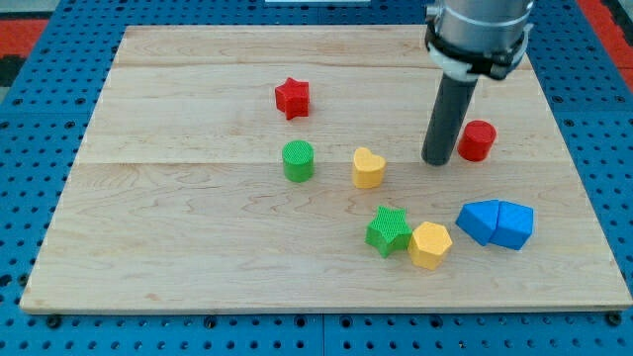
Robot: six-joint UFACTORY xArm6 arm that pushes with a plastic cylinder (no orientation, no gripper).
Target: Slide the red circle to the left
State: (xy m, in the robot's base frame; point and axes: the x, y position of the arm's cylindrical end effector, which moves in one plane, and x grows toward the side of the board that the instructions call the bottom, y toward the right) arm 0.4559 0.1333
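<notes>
The red circle point(478, 140) stands on the wooden board point(178, 198) at the view's right. My tip point(438, 161) rests on the board just to the left of the red circle, nearly touching it, slightly lower in the view. The rod rises from the tip to the arm's dark body at the view's top right. The yellow heart point(368, 168) lies left of my tip.
A red star point(292, 97) lies at upper middle. A green circle point(298, 160) sits left of the yellow heart. A green star point(389, 230) and a yellow hexagon point(430, 244) touch at lower middle. Two blue blocks point(496, 223) sit together at lower right.
</notes>
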